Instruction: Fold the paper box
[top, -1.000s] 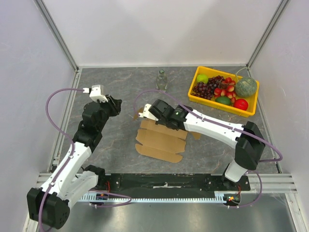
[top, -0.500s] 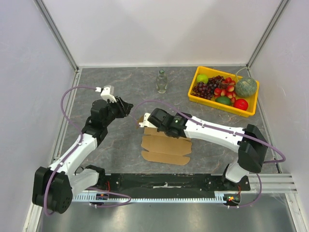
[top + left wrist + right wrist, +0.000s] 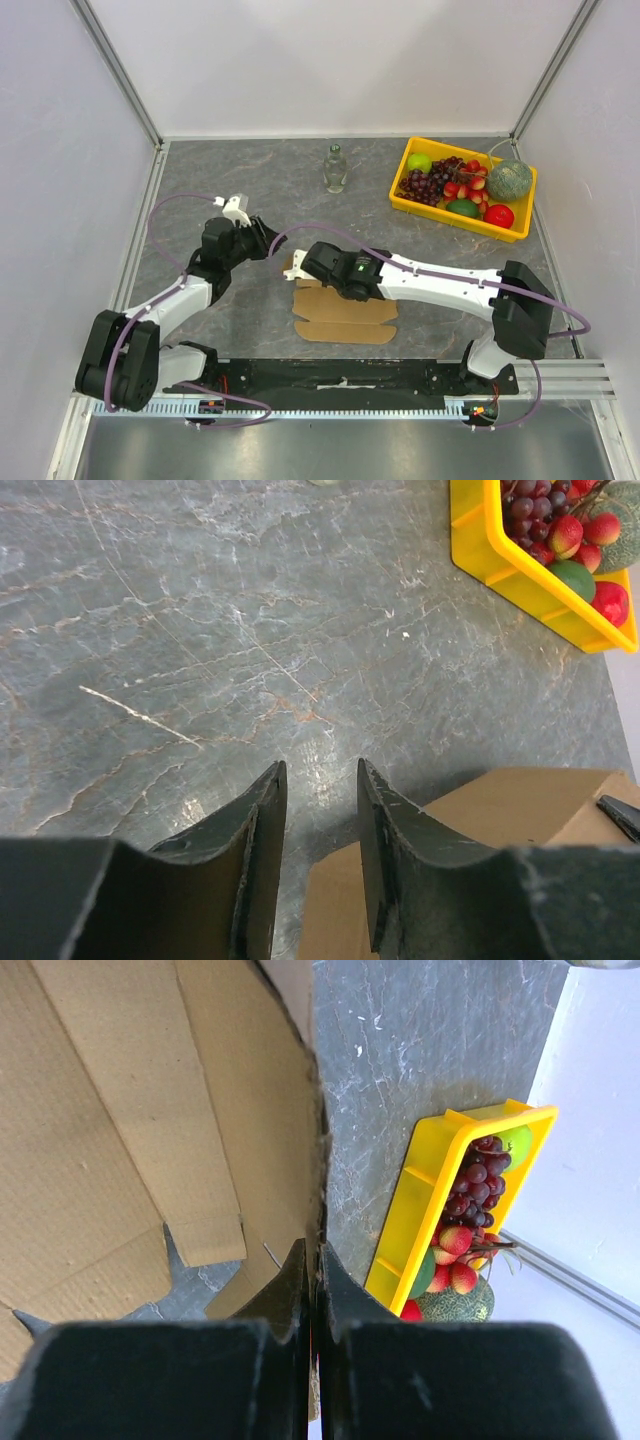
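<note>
right hand (image 3: 312,1252) pinched tight on paper box (image 3: 345,318) edge, left hand (image 3: 320,780) part-open, empty, just beside it

The paper box (image 3: 100,1110) is matt ribbed cardboard, the table (image 3: 250,630) veined stone-look, the tray (image 3: 492,562) glossy plastic.

— Where does the paper box (image 3: 345,312) lie?
— On the table (image 3: 230,170), towards the near edge, about midway between the two arm bases.
— What stands behind it?
— A bottle (image 3: 335,168), near the back wall and well apart from the box. The tray (image 3: 402,171) sits in the far right corner, with fruit (image 3: 450,180) in it.
— And the grippers?
— The right gripper (image 3: 298,262) is at the middle of the box's far edge, its arm reaching across the box from the right. The left gripper (image 3: 268,240) is just left of the box's far left corner, over bare table.
</note>
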You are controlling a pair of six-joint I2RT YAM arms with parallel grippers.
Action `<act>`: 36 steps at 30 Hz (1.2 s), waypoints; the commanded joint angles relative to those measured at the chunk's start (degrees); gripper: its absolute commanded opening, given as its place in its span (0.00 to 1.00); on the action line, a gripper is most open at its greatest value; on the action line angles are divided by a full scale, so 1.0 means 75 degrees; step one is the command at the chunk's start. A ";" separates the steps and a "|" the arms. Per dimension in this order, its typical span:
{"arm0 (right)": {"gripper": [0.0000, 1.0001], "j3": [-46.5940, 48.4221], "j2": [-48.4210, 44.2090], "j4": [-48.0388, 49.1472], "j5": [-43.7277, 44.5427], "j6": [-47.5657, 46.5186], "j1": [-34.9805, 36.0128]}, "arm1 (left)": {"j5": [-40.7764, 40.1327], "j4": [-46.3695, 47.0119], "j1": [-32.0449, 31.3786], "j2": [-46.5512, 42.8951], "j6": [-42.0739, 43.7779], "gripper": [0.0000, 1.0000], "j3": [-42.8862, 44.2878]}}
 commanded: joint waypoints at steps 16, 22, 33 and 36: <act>0.13 -0.0497 0.0468 0.0761 0.0987 0.1242 0.0562 | 0.0789 0.1483 -0.0259 0.0574 -0.0322 0.41 -0.0428; 0.25 -0.0626 0.0585 0.0925 0.0882 0.1476 0.0738 | 0.0929 0.1589 -0.0282 0.0622 -0.0229 0.41 -0.0521; 0.12 -0.0638 0.0620 0.0996 0.1010 0.2121 0.0902 | 0.1363 0.1823 -0.0294 0.0504 -0.0181 0.41 -0.0755; 0.11 -0.0708 0.0492 0.0995 0.1093 0.2226 0.0902 | 0.1445 0.1986 -0.0294 0.0411 -0.0263 0.41 -0.0989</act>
